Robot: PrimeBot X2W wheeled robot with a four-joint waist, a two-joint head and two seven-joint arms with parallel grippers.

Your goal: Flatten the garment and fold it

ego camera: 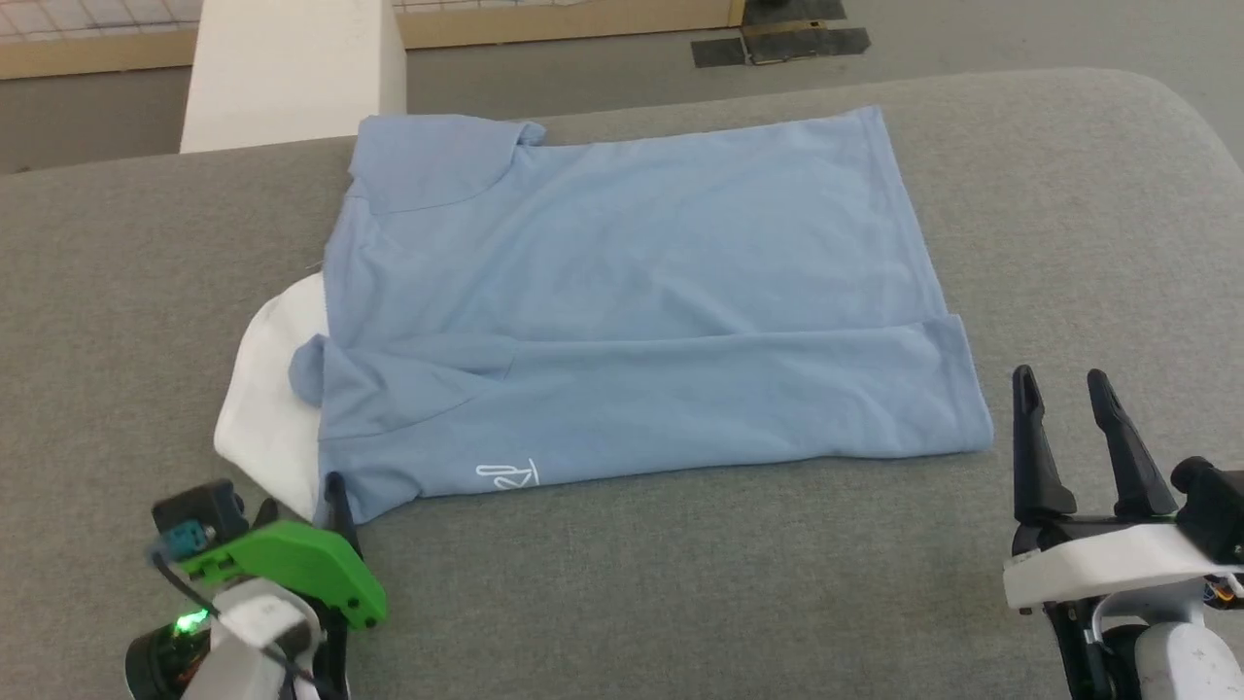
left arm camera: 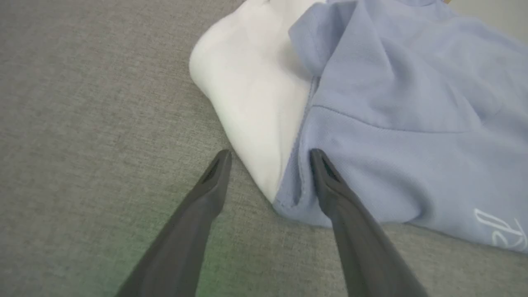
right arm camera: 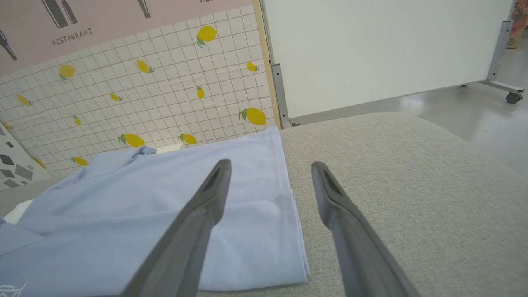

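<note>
We see bright, even, diffuse light with only faint shadows. A green glow tints the grey surface beside the left gripper, low between its fingers, whose bases blur near our lens.

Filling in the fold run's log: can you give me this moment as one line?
garment: partly folded, on grey cushion | left gripper: open, astride collar-end corner | right gripper: open, beside hem corner, nothing held

From the head, looks down over the whole garment; from the left wrist, close on its white collar; from the right, low along its hem.
</note>
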